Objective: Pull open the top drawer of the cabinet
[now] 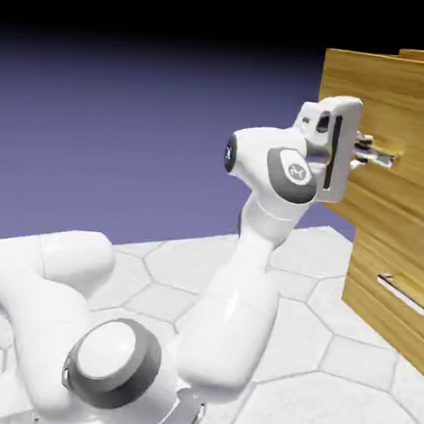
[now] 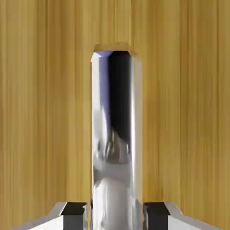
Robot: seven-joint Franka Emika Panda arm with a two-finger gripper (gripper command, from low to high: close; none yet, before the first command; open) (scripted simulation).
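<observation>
Claw pinching silver bar handle, top drawer cut off at exterior view's right

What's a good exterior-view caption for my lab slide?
The robot arm's pincer grips the silver handle of the cabinet's top drawer, which stands out past the lower drawer.

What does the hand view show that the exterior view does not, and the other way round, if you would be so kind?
Only the hand view shows the two fingertips of the pincer closed on either side of the bar handle, and reflections along its polished face.

Only the exterior view shows the arm, the lower drawer's handle, the pale tiled surface and the blue-violet backdrop.

Both share the top drawer's wood-grain front and its silver handle.
</observation>
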